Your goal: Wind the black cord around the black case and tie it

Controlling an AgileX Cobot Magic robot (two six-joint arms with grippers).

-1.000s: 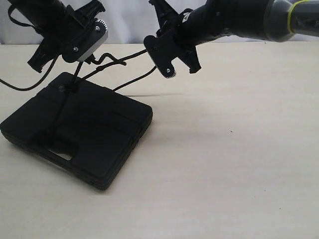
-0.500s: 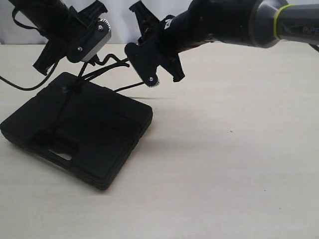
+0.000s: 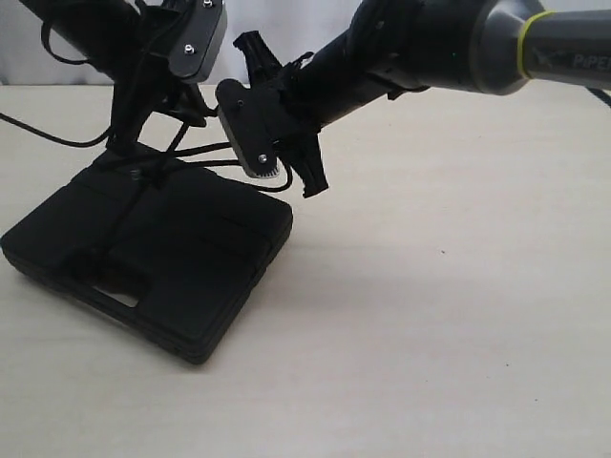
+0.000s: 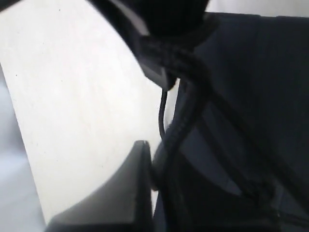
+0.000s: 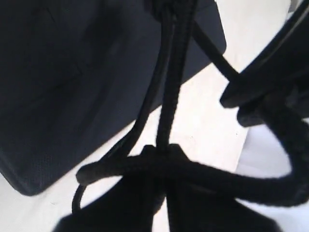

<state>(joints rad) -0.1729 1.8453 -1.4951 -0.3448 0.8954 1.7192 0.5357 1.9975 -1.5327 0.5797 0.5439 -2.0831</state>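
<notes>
The black case (image 3: 191,258) lies flat at the left of the table. The black cord (image 3: 116,215) runs across its lid from the handle side to a crossing near the far edge. My left gripper (image 3: 122,141) hangs over that far edge, shut on a cord strand. In the left wrist view that gripper (image 4: 159,169) pinches the cord (image 4: 181,121) beside the case (image 4: 260,72). My right gripper (image 3: 234,134) has reached across above the case's far right corner. In the right wrist view it (image 5: 164,154) is shut on the cord (image 5: 171,96), which leads to the case (image 5: 72,72).
The beige table (image 3: 439,315) stretches to the right and front of the case. A smooth black arm cable (image 3: 38,135) droops at the far left. The two grippers are close together above the case's far edge.
My right gripper has swung left and down over the case's far corner, still holding the cord. My left gripper has lifted and turned, and the cord strands have drawn closer to the lid.
</notes>
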